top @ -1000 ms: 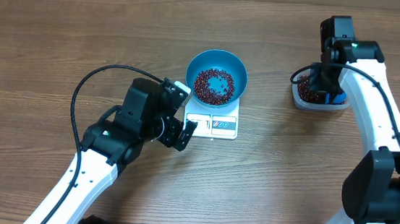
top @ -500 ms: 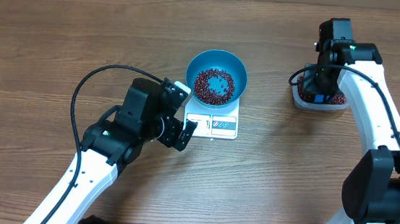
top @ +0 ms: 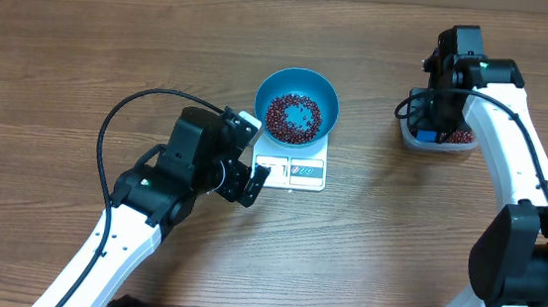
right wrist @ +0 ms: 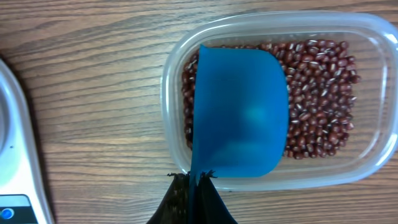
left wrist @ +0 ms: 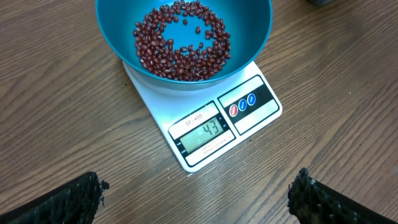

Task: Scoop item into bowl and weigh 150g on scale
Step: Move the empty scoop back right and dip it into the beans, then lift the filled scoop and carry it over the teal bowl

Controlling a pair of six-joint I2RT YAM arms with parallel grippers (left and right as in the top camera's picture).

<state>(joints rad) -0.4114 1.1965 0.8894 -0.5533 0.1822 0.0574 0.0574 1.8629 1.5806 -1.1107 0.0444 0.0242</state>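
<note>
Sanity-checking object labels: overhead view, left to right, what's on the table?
left arm → blue bowl of beans → clear tub. The scale lies under the bowl, so it is left out of the order.

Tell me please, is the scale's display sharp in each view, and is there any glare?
Left wrist: scale display sharp, reads 43, no glare. Overhead: display too small to read. Right wrist: only its edge shows; scoop has a soft highlight.
</note>
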